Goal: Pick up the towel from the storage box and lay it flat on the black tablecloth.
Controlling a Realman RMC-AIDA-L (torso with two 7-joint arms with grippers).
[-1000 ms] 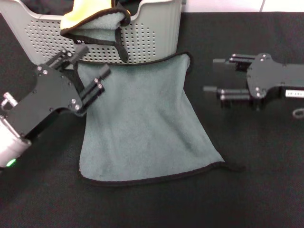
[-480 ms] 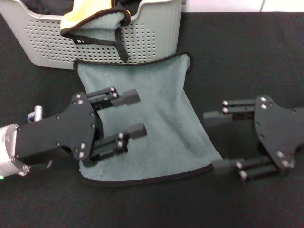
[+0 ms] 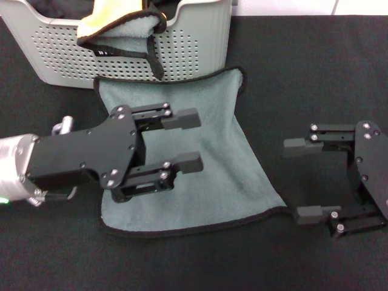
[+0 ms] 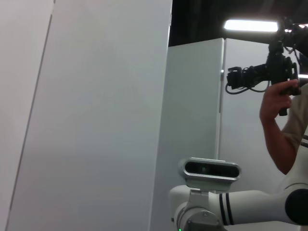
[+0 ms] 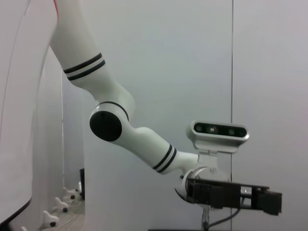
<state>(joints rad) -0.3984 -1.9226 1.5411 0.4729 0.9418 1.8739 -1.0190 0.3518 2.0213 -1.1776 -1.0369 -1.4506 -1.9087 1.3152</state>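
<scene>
Lying spread grey-green face up, the towel (image 3: 194,163) fills the centre of the head view on the tablecloth (image 3: 303,79), out of the box (image 3: 200,48). Its upper edge sits just below the box's front wall; whether the two touch cannot be told. Surface looks mostly smooth. The outline is skewed, narrower at the top, and the lower-right corner trails a thin black tail. Judgement: the pick and the laying are essentially done; at most a little squaring-up is left.

Left gripper (image 3: 194,139) hovers over the towel's left half, jaws wide apart, gripping nothing. Right gripper (image 3: 306,182) sits centre-right over bare cloth just beside the towel's lower-right corner, jaws likewise spread and empty.

A second towel (image 3: 121,30), yellow showing, hangs bunched over the box rim at upper left.

Hidden: the left gripper covers part of the towel, so folds there cannot be checked. Box is cut off at the top edge. Both wrist views show walls and robot parts, the left one also a person holding a rig, no towel.
</scene>
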